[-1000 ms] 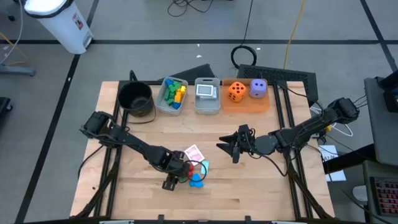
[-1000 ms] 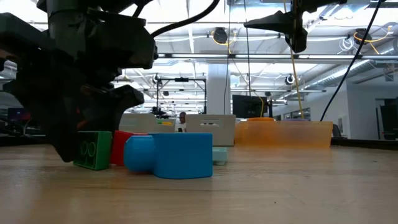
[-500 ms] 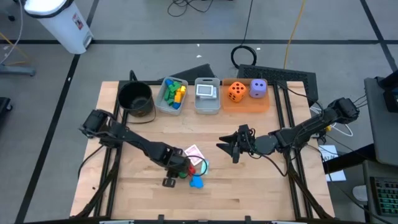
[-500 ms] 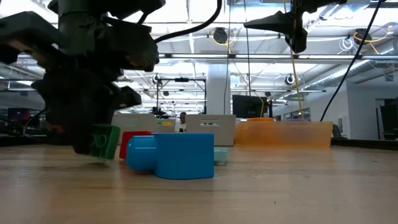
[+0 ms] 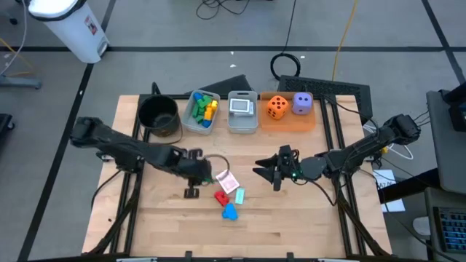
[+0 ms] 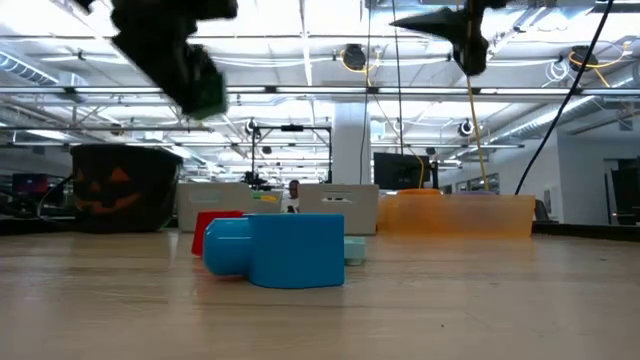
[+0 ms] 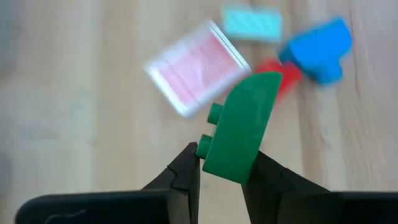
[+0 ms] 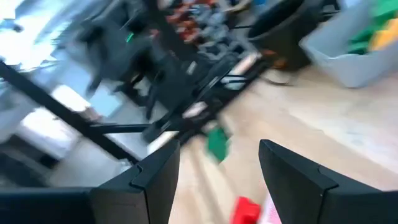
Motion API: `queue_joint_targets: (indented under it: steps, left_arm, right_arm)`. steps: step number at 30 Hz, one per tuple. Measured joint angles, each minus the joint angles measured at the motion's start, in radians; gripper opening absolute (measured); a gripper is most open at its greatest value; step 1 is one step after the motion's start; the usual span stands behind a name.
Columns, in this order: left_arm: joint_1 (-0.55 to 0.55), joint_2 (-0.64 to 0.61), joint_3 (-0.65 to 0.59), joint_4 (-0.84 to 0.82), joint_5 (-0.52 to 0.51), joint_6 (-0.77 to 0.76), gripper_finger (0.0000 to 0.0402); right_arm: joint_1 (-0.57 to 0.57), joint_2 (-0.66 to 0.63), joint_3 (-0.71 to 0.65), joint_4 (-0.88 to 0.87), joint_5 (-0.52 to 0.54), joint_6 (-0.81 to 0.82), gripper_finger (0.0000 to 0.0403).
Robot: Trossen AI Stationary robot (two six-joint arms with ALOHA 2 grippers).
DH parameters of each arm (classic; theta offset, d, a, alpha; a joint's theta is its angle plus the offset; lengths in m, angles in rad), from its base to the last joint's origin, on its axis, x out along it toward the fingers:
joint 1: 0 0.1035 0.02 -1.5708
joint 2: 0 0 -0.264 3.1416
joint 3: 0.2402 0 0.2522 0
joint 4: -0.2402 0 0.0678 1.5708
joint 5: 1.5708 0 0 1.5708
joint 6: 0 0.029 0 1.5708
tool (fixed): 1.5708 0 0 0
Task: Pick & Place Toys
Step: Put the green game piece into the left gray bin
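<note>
Left end effector (image 7: 221, 171) pinching a studded green block (image 7: 239, 134) above the counter (image 5: 291, 218); pink card (image 7: 196, 74), red block (image 5: 220, 197), blue block (image 5: 230, 212) lying nearby. Right end effector (image 5: 274, 180) spread, holding nothing.

Green block (image 7: 239, 134) rides tilted, lifted above the tabletop; red block (image 5: 220, 196), blue block (image 5: 230, 212) and playing card (image 5: 228, 181) lie at its four o'clock.

High cam looks straight down on the whole light wooden tabletop (image 5: 291, 211); low cam sits at surface level, right by the chunky blue plastic block (image 6: 285, 248). Both wrist cams catch the green plastic block (image 7: 239, 140).
</note>
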Motion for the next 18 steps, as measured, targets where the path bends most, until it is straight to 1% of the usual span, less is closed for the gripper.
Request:
queue_joint_targets:
  steps: [4,7,11,16,18]
  left_arm:
    - [0.028,-0.11,0.0,0.024,-0.086,-0.008,0.0084]
    - [0.046,-0.141,0.011,0.013,-0.126,0.015,0.0084]
    - [0.069,-0.136,0.051,0.006,-0.142,0.034,0.0084]
    - [0.081,-0.109,0.133,0.001,-0.246,0.081,0.0084]
    - [0.08,-0.101,0.17,0.002,-0.264,0.123,0.0084]
  right_arm:
    - [0.001,0.001,0.008,0.113,-0.053,-0.091,0.021]
    - [0.001,0.021,0.068,0.091,-0.052,-0.181,0.021]
    - [-0.006,0.094,0.22,-0.041,-0.05,-0.343,0.021]
    - [-0.021,0.235,0.422,-0.262,-0.048,-0.52,0.021]
    - [-0.03,0.287,0.478,-0.29,-0.049,-0.559,0.021]
